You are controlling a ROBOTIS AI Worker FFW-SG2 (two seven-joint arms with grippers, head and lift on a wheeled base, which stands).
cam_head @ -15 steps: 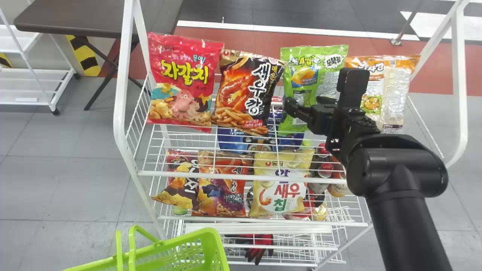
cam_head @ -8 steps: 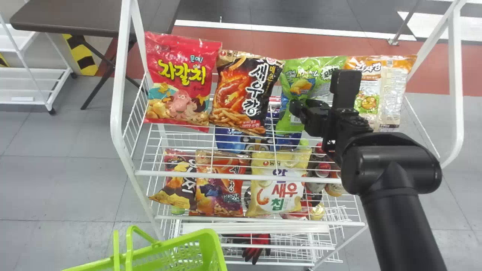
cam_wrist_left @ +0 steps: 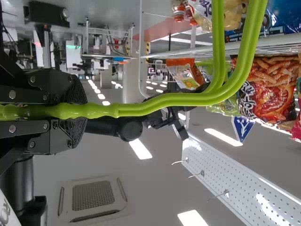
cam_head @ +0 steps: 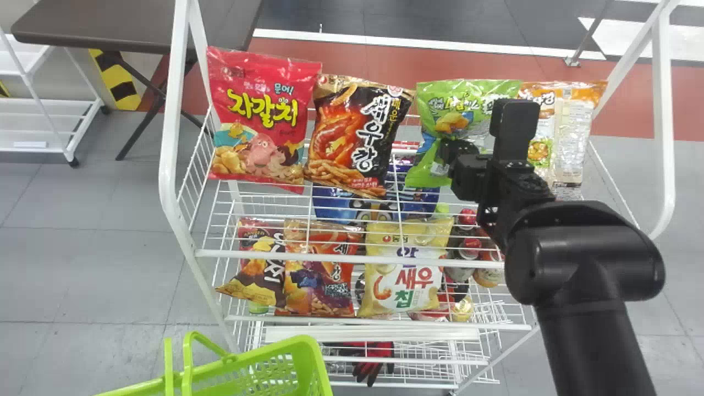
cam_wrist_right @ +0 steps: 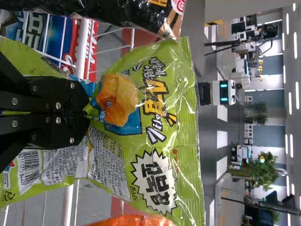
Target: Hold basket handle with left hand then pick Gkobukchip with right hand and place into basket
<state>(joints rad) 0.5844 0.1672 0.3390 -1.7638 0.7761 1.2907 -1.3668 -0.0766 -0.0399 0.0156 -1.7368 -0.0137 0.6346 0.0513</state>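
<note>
Gkobukchip in right gripper, rack holding snack bags, basket nearby

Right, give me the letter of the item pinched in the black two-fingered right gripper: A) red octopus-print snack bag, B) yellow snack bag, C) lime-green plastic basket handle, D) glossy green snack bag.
D: the right gripper is closed on the glossy green snack bag, whose film puckers at the fingertips.
</note>
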